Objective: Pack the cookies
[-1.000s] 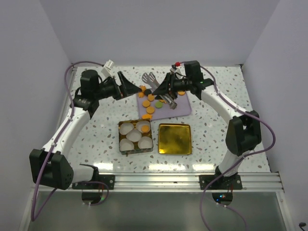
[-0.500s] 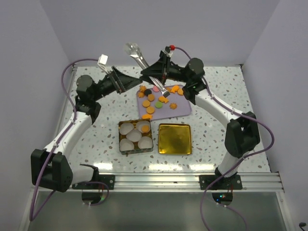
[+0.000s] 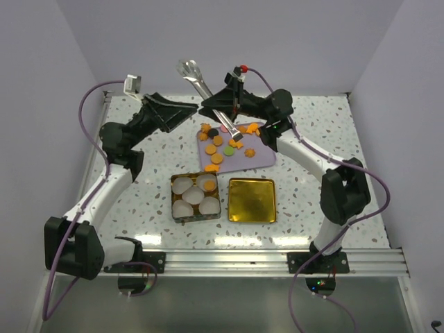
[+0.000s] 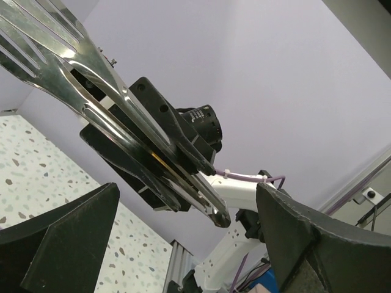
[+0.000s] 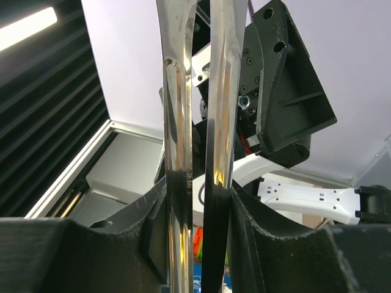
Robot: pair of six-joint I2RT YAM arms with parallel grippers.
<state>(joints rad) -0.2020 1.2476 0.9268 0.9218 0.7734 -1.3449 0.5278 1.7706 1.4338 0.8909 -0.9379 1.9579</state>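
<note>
Tongs gripped by right hand | left hand spread wide

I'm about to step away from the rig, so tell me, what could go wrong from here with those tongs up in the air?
The right gripper pinches the smooth metal tongs mid-shaft, tilted; they might pivot or slip. The open left gripper sits close to them, so a bump seems possible. The tongs' lower end hangs over the cookies and could scatter them off the purple mat.
</note>
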